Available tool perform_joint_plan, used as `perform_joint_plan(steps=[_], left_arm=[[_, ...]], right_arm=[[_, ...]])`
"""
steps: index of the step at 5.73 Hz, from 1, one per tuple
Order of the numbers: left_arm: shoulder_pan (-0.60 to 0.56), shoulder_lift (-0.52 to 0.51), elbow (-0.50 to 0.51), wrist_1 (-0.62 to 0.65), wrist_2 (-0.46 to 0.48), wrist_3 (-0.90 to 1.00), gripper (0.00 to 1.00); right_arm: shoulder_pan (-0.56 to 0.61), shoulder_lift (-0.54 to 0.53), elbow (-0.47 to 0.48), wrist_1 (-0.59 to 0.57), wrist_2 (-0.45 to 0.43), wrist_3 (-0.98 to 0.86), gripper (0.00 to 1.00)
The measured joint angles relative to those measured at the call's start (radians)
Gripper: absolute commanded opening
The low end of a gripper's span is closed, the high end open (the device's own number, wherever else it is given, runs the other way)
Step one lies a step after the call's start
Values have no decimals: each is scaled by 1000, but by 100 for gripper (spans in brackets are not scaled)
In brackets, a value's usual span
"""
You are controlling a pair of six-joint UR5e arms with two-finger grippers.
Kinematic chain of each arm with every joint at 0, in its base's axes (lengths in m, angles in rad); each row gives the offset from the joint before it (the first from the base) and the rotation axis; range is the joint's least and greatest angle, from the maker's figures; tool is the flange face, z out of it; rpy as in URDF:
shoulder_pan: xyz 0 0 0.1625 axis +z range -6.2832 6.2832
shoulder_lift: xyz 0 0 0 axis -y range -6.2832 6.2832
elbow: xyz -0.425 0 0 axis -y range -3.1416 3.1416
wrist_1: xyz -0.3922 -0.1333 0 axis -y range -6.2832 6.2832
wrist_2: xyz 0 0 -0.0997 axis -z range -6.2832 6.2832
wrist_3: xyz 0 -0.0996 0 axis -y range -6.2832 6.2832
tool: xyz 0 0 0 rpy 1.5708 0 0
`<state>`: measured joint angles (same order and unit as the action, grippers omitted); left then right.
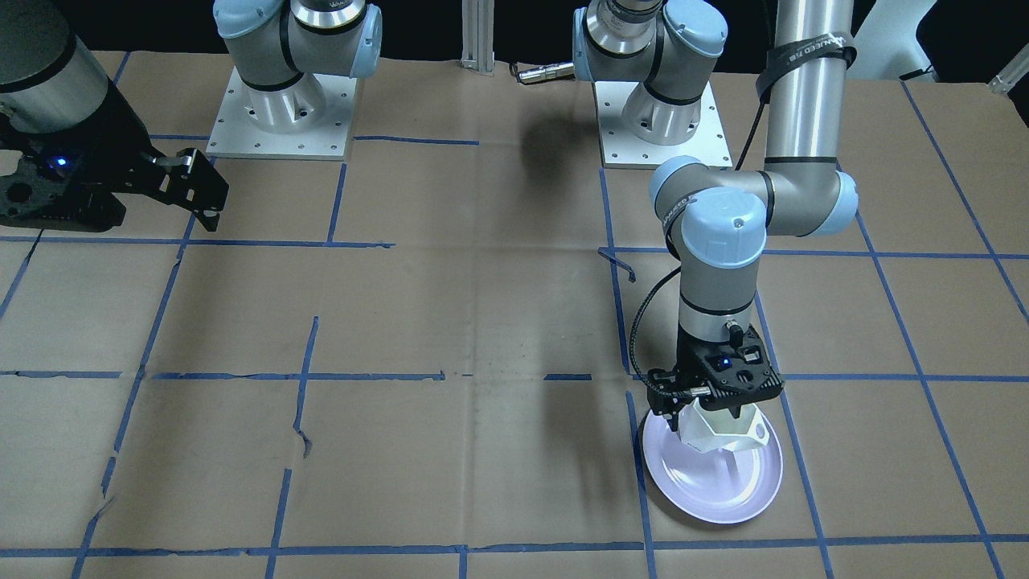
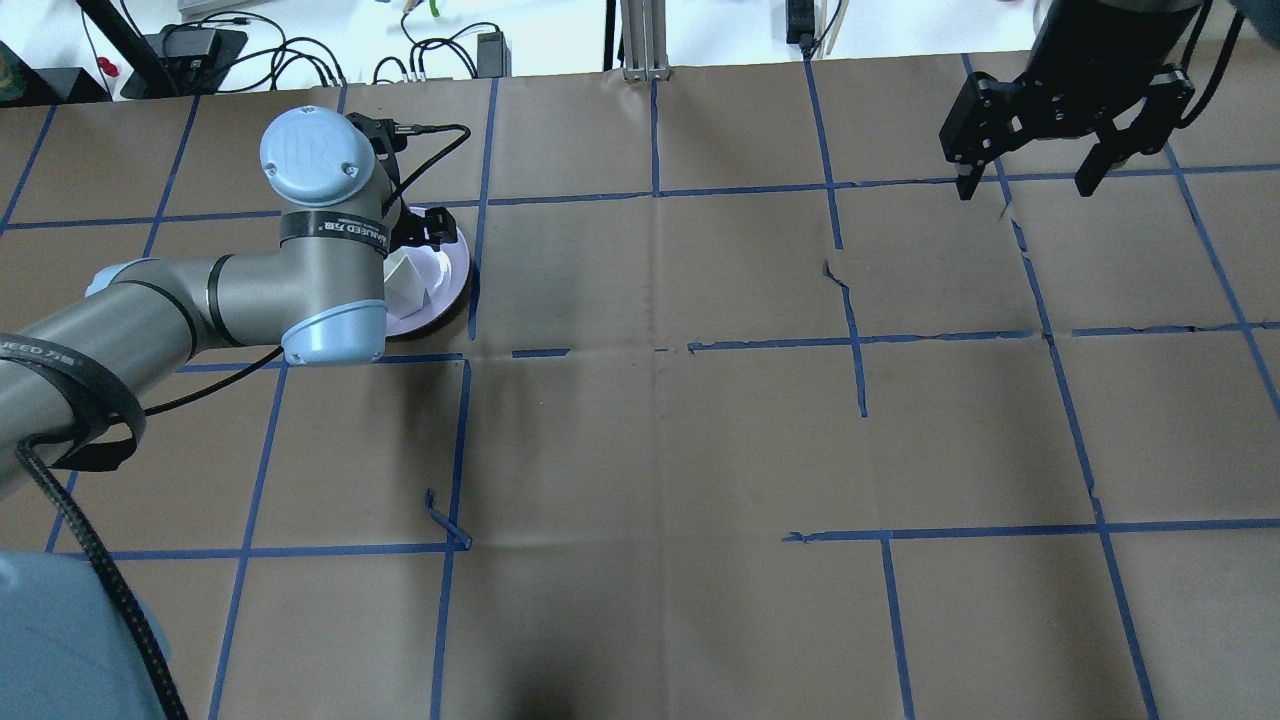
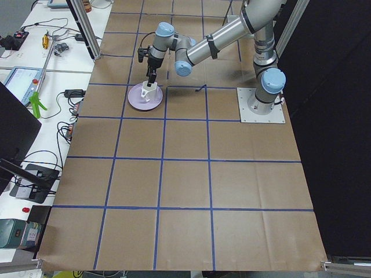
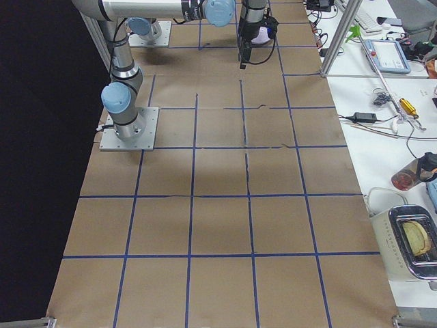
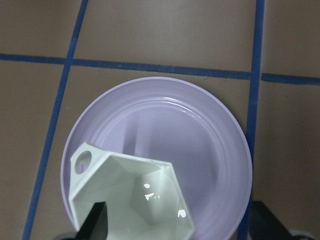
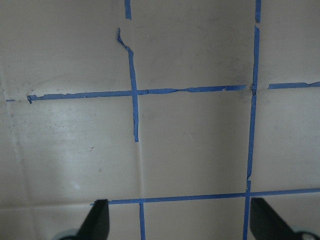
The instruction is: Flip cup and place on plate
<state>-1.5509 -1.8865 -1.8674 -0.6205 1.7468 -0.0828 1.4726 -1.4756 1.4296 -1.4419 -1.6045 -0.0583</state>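
White cup (image 5: 132,195) on plate (image 5: 210,150) | left pincer (image 5: 180,221) spread over it (arm (image 2: 300,270) partly hides both overhead) | right pincer (image 2: 1027,187) spread

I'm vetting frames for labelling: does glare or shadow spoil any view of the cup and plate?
Left wrist view: sharp, small white glints inside the cup, a thin bright streak on the plate. Front-facing view: soft shadow on the table left of the plate. Overhead view: the left arm blocks most of both.
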Motion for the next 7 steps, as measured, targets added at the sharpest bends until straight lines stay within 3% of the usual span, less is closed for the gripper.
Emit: perform_joint_plan(steps=[2,4,5,7], left_arm=[[3,141,177,-488,-60,-1,99],[-16,172,393,-893,-100,0,99],[-30,185,447,-1019,-117,0,99],[-54,202,473,-1091,-126,6,99]], right_arm=[[0,0,0,0,0,0,100],[0,0,0,0,0,0,100],[0,0,0,0,0,0,100],[0,0,0,0,0,0,100]])
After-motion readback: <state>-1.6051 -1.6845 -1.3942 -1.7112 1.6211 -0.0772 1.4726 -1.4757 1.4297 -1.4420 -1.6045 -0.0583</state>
